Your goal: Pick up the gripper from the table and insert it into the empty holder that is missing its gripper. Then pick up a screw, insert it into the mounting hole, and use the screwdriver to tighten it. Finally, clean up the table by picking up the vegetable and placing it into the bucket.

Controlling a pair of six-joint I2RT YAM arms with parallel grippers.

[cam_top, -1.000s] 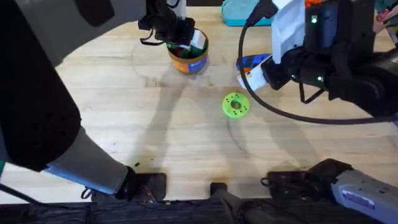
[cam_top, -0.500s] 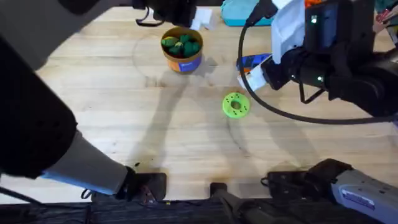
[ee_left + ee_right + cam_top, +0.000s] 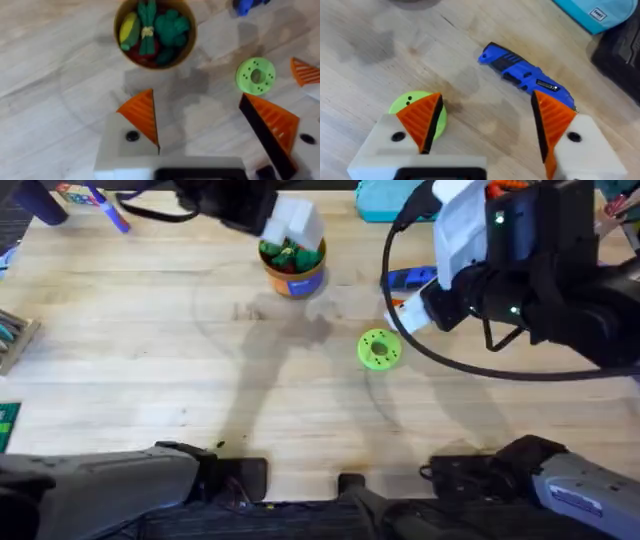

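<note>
White gripper (image 3: 200,125) bodies, orange ribbed pads (image 3: 422,120) — seemingly black cables

Setting: robot lab or test bench, not a home. Evidence: both arm bases are clamped along the near edge of a light plank table (image 3: 150,370), with black cabling looped above the surface on the right side. A blue screwdriver (image 3: 522,75) lies on the bare wood. Props are toys: a yellow-orange bucket (image 3: 190,47) holding plastic vegetables, and a flat bright-green disc (image 3: 378,348) mid-table. A teal case (image 3: 395,200) sits at the far edge. Pens and oddments lie at the far left corner and along the left edge.
</note>
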